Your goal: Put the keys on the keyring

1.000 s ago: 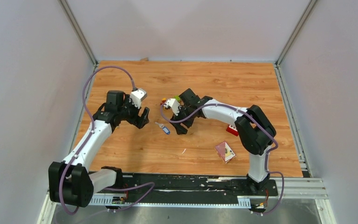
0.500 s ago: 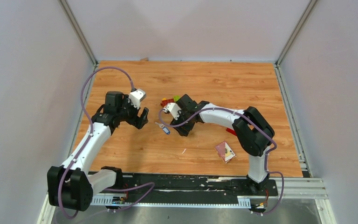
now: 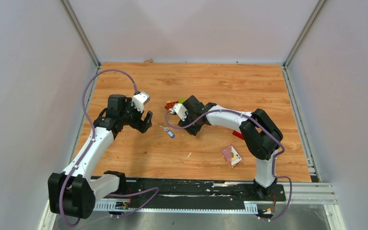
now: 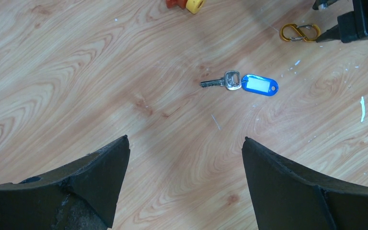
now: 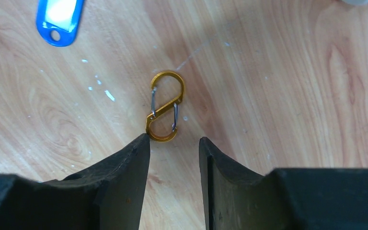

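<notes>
One key (image 4: 220,82) with a blue tag (image 4: 259,85) lies flat on the wooden table, seen in the top view between the two arms (image 3: 167,131). The keyring (image 5: 164,106) is a small gold S-shaped clip lying on the wood; it also shows in the left wrist view (image 4: 299,32). My right gripper (image 5: 174,139) hangs low over the table with the keyring's near end just past its left fingertip (image 5: 143,143). Its jaws are narrow with bare wood between them. My left gripper (image 4: 186,139) stands wide open above bare wood, short of the key.
A red, green and yellow toy car (image 3: 175,102) sits just behind the right gripper. A red block (image 3: 238,134) lies under the right forearm, and a pink card (image 3: 232,155) lies nearer the front. Grey walls close in the table (image 3: 249,86).
The right gripper's jaws have narrowed and it has dropped closer to the keyring. The left arm has barely moved and stays wide open.
</notes>
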`<state>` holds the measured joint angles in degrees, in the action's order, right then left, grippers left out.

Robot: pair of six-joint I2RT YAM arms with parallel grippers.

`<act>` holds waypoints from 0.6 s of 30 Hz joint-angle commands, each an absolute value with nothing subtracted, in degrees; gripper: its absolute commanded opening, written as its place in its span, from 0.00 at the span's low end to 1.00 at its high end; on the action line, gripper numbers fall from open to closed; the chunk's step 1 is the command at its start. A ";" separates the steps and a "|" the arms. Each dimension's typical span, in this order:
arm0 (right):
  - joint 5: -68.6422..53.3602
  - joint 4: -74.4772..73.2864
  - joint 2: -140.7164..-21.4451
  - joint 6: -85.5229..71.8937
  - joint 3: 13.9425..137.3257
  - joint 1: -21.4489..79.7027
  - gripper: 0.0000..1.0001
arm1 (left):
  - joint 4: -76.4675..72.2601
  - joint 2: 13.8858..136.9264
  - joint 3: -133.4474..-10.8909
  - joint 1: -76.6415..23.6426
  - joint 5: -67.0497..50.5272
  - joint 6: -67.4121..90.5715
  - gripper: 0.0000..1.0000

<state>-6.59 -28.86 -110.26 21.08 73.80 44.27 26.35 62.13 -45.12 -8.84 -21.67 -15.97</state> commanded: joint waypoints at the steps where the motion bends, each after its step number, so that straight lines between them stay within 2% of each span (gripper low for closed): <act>1: -6.19 -28.09 -108.30 21.58 75.23 43.08 0.42 | 25.28 60.34 -44.75 -8.54 -21.58 -16.99 0.94; 5: -13.03 -28.39 -107.95 21.61 75.28 43.26 0.47 | 25.31 59.88 -44.50 -8.54 -21.28 -17.46 0.94; 10: -15.12 -28.22 -109.47 23.06 76.64 43.25 0.54 | 25.25 59.53 -43.96 -8.53 -21.13 -17.74 0.95; 18: -15.29 -28.28 -113.23 24.11 79.53 43.18 0.51 | 25.90 58.58 -43.65 -8.53 -20.33 -18.39 0.95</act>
<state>-14.17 -29.23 -111.24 22.74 76.75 43.00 26.39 60.45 -44.05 -8.84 -20.67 -16.97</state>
